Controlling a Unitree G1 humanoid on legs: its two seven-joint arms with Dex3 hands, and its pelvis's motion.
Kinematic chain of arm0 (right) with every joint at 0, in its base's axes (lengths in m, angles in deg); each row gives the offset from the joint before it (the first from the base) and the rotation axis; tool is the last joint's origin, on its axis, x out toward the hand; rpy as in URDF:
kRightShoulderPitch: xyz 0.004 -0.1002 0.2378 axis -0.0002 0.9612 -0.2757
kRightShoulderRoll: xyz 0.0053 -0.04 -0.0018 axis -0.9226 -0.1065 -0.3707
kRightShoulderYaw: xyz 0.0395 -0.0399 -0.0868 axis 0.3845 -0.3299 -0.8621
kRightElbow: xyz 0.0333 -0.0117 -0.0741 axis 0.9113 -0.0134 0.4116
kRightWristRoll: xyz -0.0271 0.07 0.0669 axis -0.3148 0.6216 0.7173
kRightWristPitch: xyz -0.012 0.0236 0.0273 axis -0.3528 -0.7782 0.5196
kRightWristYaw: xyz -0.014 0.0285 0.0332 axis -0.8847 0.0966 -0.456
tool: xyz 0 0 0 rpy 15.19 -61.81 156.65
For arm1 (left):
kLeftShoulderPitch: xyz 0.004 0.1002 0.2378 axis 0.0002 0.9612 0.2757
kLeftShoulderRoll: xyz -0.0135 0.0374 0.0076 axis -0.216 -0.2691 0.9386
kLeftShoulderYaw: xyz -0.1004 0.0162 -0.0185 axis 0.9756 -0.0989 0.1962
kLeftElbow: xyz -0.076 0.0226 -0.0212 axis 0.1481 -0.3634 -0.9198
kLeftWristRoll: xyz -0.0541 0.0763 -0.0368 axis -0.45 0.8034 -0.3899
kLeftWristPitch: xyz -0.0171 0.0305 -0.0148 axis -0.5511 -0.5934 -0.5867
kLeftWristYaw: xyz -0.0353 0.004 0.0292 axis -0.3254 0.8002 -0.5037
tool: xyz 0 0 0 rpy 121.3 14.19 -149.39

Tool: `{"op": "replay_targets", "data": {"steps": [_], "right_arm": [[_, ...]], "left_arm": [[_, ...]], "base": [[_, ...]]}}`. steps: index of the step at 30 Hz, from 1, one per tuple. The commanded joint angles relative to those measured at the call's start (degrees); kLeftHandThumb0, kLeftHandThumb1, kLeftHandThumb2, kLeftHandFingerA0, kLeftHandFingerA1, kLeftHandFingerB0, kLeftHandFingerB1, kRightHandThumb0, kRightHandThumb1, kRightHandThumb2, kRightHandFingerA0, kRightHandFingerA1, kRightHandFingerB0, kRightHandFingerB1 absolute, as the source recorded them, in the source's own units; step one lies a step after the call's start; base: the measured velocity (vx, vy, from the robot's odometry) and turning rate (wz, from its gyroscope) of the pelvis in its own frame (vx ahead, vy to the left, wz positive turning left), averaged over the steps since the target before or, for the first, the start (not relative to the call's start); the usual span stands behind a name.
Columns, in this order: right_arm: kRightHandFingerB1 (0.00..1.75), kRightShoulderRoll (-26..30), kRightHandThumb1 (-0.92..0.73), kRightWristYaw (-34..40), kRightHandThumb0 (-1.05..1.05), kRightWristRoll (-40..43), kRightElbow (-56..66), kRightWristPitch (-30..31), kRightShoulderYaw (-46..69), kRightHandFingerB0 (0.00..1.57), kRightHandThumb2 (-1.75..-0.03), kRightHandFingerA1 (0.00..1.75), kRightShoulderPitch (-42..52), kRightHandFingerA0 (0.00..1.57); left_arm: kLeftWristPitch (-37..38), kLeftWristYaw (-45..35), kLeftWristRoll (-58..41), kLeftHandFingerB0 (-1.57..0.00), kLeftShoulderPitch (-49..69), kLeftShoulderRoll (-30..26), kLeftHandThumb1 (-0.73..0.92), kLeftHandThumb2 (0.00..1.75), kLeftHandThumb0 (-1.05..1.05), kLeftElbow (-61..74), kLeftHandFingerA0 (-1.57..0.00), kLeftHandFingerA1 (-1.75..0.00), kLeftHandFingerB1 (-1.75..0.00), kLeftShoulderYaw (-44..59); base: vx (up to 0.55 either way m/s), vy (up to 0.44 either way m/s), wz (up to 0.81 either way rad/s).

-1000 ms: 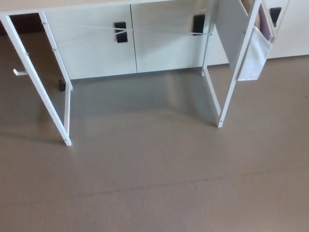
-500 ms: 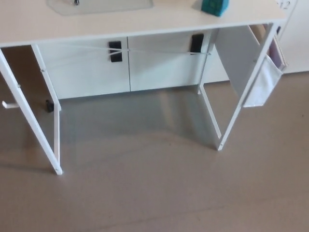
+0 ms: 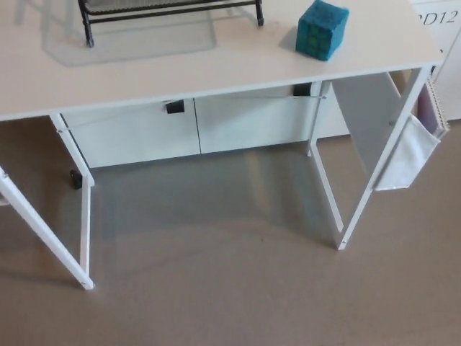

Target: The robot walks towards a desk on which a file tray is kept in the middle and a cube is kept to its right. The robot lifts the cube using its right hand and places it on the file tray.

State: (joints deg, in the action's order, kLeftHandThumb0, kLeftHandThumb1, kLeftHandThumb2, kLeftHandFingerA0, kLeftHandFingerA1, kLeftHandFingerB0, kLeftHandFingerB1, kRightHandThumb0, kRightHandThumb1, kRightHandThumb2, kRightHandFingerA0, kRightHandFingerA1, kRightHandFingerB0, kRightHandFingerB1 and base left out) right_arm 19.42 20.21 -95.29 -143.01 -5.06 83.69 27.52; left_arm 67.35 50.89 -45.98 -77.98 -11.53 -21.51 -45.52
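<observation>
Head view, looking steeply down at the front of a pale, cream-coloured desk and the floor before it. Neither of the robot's hands nor any part of its arms appears, so whether they are released, clenched or grasping anything cannot be told.

The desk top fills the upper part of the picture. At the top edge, left of centre, stands the file tray, a black wire frame cut off by the border, so only its front bar and two short feet show. It throws a faint grey shadow on the desk top just in front of it.

The cube is teal with a grid of small squares on its faces. It rests on the desk to the right of the file tray, apart from it, not far from the front right corner of the desk. Nothing touches it.

Under the top, thin white legs slant down to the floor on both sides. A white fabric pouch hangs on the desk's right side. Behind the legs stands a low white cabinet with two small black handles near its upper edge.

At the top right corner, beyond the desk, a white surface carries dark lettering that reads in part "D12".

The floor is plain grey-brown and takes up the lower half of the picture.
</observation>
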Motion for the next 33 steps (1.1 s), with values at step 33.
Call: {"op": "replay_targets", "data": {"steps": [33], "right_arm": [[0.19,-0.56,-0.59,-0.41,-0.88,2.68,-0.18,-1.06,1.81,0.04,-0.97,0.19,0.99,0.00]], "left_arm": [[-3.45,0.02,-0.39,-0.10,0.62,-0.81,0.58,1.17,-0.98,1.27,-0.25,-0.77,-0.65,0.46]], "base": [[0.13,0.040,-0.02]]}}
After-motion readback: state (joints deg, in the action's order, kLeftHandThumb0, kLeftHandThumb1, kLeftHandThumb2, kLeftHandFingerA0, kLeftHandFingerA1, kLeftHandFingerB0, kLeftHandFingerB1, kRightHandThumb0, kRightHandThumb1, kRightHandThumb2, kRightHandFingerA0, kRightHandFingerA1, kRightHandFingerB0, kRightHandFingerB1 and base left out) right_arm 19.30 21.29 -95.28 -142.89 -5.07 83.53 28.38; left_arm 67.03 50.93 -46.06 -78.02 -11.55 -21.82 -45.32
